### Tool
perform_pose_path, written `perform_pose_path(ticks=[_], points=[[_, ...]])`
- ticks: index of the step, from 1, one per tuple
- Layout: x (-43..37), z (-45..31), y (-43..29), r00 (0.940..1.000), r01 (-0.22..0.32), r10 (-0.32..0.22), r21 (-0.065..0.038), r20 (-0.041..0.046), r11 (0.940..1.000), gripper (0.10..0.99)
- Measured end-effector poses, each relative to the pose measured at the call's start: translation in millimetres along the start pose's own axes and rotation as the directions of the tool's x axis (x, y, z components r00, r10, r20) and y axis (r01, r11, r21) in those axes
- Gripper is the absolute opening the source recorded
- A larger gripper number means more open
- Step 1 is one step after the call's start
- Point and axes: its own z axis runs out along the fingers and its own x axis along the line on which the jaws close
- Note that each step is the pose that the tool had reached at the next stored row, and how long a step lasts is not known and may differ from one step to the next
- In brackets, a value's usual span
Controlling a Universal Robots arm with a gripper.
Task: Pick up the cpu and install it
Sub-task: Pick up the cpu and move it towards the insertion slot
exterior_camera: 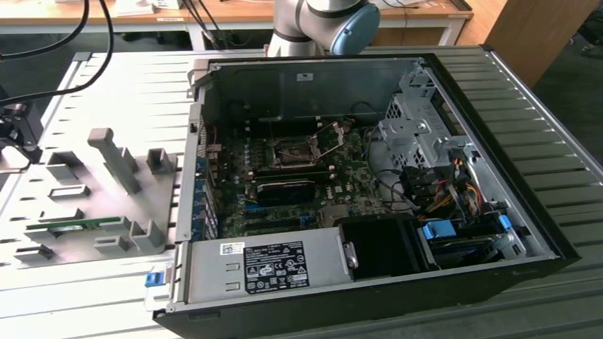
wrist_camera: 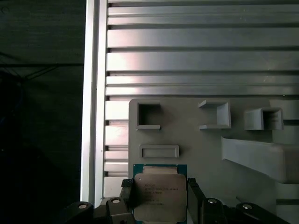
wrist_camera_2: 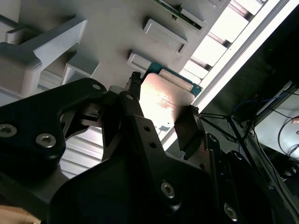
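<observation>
Black open-sided computer case [exterior_camera: 282, 85] lies on the ribbed aluminium table [exterior_camera: 556, 134], at the exterior view's right. Base of the grey robot arm with a blue joint cap [exterior_camera: 325, 21] stands behind it, cut off at the top.

Grey power-supply box [exterior_camera: 217, 272] at the near end of the case carries a black-and-white printed label [exterior_camera: 276, 267]; print too small to read. A small white sticker [exterior_camera: 303, 76] is on the far inner wall, also unreadable.

Green motherboard [exterior_camera: 282, 205] is partly hidden by black cables. The black square socket with a metal frame [exterior_camera: 294, 152] stands with its frame raised.

Grey plastic fixture plate with pockets and upright holders [exterior_camera: 104, 191] lies at the exterior view's left, beside the case. A long narrow green memory stick [exterior_camera: 70, 226] rests in one slot.

The small square cpu with a silver-grey metal lid and green rim [wrist_camera: 159, 196] is over this plate near the table's edge, clear of the case. Lines of print on the lid are not legible.

The black pincer [wrist_camera: 160, 198] is clamped on the cpu. One finger [wrist_camera: 127, 196] presses each opposite side, as the second wrist view confirms: cpu [wrist_camera_2: 163, 100], finger [wrist_camera_2: 187, 130]. Cannot tell whether the cpu touches the plate or is lifted.
</observation>
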Motion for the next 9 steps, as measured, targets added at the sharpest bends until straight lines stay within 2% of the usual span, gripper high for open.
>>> perform_pose_path(ticks=[9], points=[[0.4,-11.3,1.1,1.0,-0.004,0.004,0.0,0.0005,1.0,0.541]])
